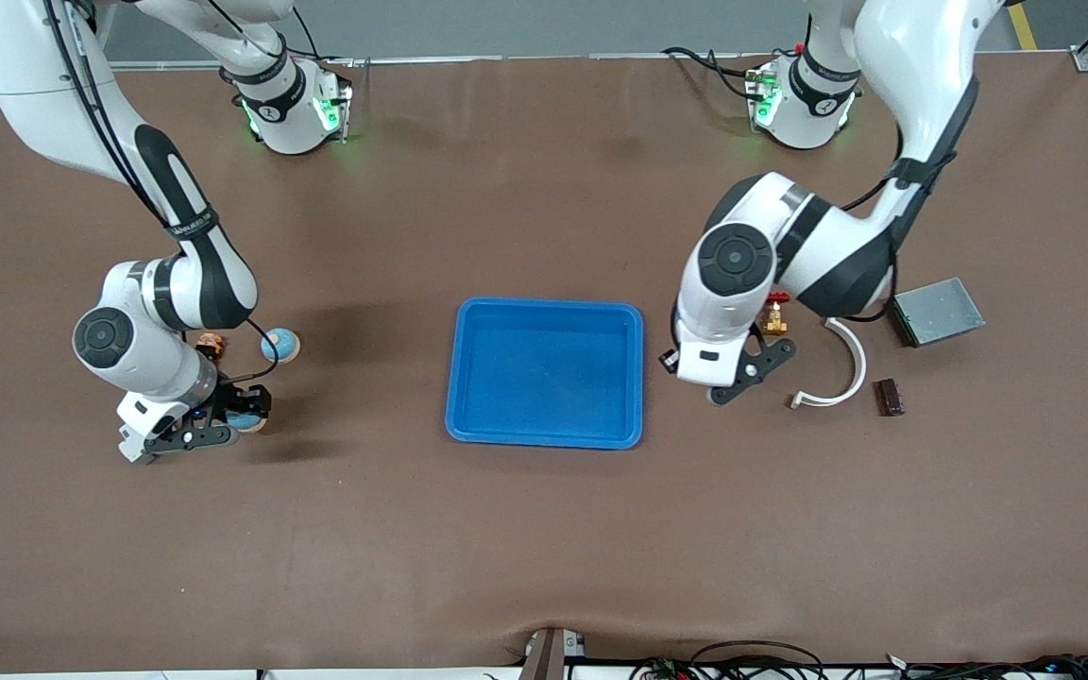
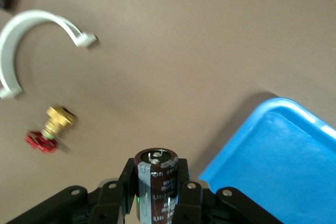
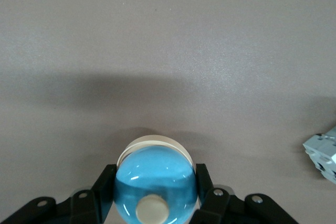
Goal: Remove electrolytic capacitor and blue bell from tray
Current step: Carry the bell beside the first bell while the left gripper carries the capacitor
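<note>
My left gripper [image 1: 738, 378] hangs over the table between the blue tray [image 1: 457, 378] and a brass valve. It is shut on the capacitor [image 2: 156, 182], a dark brown cylinder with a grey stripe, held upright between the fingers [image 2: 190, 195]. The hand hides the capacitor in the front view. My right gripper [image 1: 244, 414] is low over the table toward the right arm's end, shut on a blue bell [image 3: 155, 182] with a cream button and base. The tray's corner [image 2: 278, 156] shows beside the capacitor and nothing lies in the tray.
A second blue bell [image 1: 280, 345] and a small orange piece [image 1: 211, 345] sit by the right arm. By the left arm lie a brass valve [image 1: 775, 316], a white curved clip [image 1: 841, 368], a dark block [image 1: 889, 397] and a grey metal box [image 1: 938, 310].
</note>
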